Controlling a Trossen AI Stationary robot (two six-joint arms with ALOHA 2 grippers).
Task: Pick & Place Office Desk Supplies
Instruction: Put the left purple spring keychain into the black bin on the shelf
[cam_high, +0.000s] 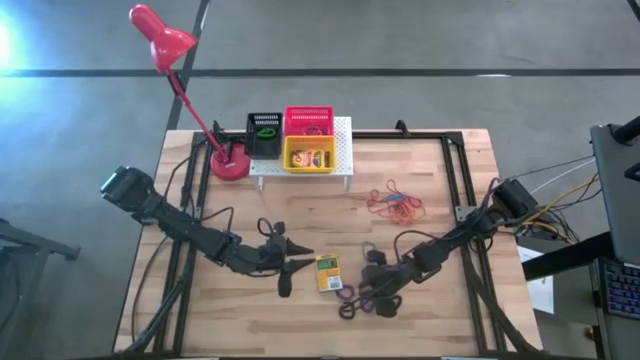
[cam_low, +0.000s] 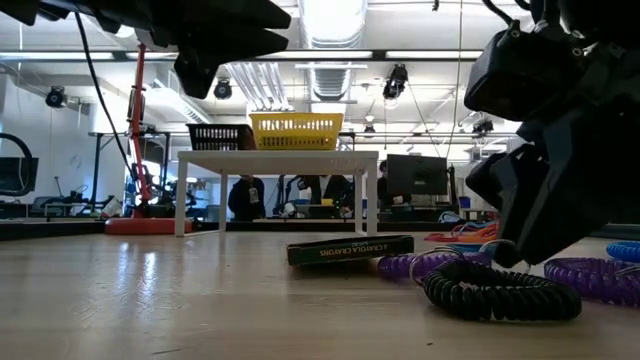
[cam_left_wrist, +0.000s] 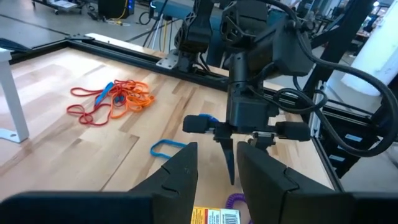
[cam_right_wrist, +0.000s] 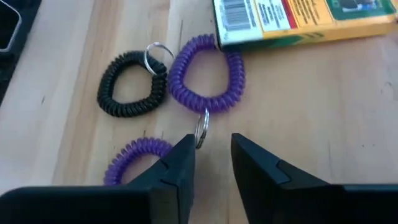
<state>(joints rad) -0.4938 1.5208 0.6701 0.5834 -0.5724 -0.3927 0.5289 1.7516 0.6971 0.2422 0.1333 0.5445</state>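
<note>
Hovering our right gripper (cam_right_wrist: 211, 155), fingers parted and empty, over the purple coiled plastic ring (cam_right_wrist: 205, 73) at the worktop's (cam_high: 440, 180) six o'clock; we are leaving the left gripper (cam_high: 290, 262) idle, fingers apart, with most supplies unsorted.

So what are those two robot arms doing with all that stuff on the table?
They are tidying desk supplies. The right gripper, fingers apart, hovers over a purple coil ring, right by its metal key ring, with a black coil ring beside it. The left gripper waits next to a crayon box lying flat on the table. Neither holds anything. Loose rubber bands lie farther back, near the baskets on the white stand.
</note>
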